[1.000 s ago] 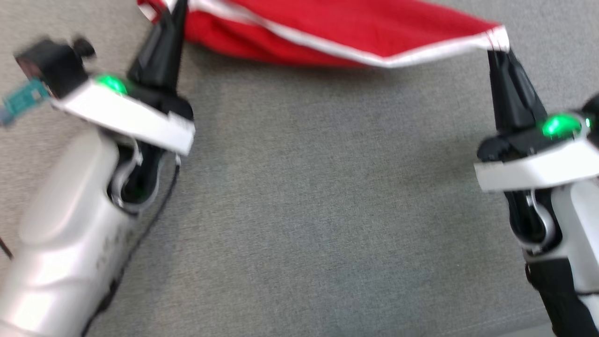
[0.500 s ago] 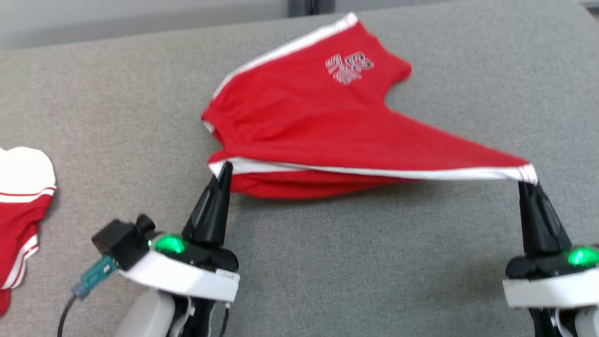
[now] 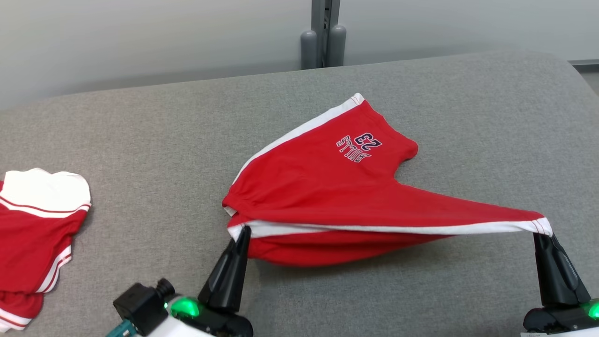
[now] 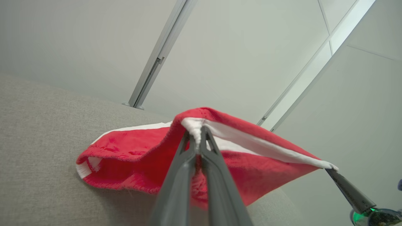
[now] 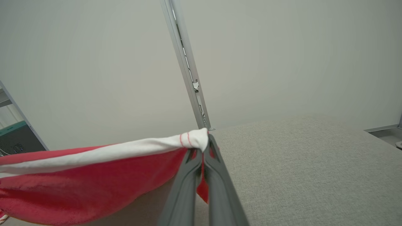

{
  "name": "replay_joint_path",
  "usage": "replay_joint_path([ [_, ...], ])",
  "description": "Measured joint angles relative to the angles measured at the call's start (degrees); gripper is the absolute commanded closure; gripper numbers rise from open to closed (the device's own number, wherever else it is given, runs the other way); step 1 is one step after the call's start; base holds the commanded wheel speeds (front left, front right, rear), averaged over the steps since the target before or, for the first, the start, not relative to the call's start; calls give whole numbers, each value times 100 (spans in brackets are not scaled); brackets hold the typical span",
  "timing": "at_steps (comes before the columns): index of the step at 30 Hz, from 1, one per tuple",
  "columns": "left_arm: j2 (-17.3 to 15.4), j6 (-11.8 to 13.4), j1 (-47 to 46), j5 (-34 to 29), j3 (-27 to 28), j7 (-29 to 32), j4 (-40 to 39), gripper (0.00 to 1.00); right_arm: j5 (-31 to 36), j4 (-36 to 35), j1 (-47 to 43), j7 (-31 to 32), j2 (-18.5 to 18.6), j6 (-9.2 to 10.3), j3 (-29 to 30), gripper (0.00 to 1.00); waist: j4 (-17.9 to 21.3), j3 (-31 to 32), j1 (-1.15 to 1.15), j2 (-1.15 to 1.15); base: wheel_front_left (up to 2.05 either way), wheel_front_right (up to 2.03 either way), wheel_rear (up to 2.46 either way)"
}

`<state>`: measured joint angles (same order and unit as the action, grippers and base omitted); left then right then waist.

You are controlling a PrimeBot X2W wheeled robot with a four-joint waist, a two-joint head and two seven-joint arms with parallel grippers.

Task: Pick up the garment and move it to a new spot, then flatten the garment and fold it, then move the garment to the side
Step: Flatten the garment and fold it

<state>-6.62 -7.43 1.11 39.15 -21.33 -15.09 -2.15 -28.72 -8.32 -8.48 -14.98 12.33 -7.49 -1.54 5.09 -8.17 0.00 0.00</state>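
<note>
Right, my left gripper (image 3: 243, 231) is pinched shut on one end of the white-trimmed edge of the red shorts (image 3: 327, 187). My right gripper (image 3: 541, 236) is clamped on the other end, with the trim stretched taut between them above the grey cushion (image 3: 140, 140). The rest of the shorts trails toward 12 o'clock and rests on the cushion, print facing up. Bare cushion runs at 6 o'clock under the trim and out to 3 o'clock, where the edge curves away. At 9 o'clock, well apart, lies another red-and-white garment (image 3: 37, 224). A grey post (image 3: 323, 37) stands behind the far edge at 12 o'clock.
</note>
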Motion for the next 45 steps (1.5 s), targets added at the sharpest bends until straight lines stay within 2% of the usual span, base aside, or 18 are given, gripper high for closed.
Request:
replay_joint_path([
  [6, -5, 0, 216, 82, -151, 0, 81, 100, 125, 62, -51, 55, 67, 0, 36, 100, -100, -2, 0, 0, 0, 0, 0],
  [13, 145, 1, -243, 225, -286, 7, 624, 100, 152, 749, 745, 85, 192, 0, -122, 100, -228, -217, 0, 0, 0, 0, 0],
  [23, 374, 620, -1747, 1039, -142, 334, 1944, 100, 152, 2217, 2630, 265, 545, 0, -712, 100, -503, -811, 0, 0, 0, 0, 0],
  [28, 385, 770, -2296, 1232, -248, 345, 2339, 100, 122, 2806, 3454, 332, 690, -1, -1023, 100, -619, -1071, 0, 0, 0, 0, 0],
  [37, 389, 1139, -3298, 1852, -777, 183, 2894, 100, -109, 4129, 5198, 689, 1011, 0, -1919, 100, -943, -1566, 0, 0, 0, 0, 0],
  [45, 388, 1369, -3721, 2372, -1328, 41, 3134, 100, -428, 5193, 6151, 899, 1021, 0, -2746, 100, -1192, -1726, 0, 0, 0, 0, 0],
])
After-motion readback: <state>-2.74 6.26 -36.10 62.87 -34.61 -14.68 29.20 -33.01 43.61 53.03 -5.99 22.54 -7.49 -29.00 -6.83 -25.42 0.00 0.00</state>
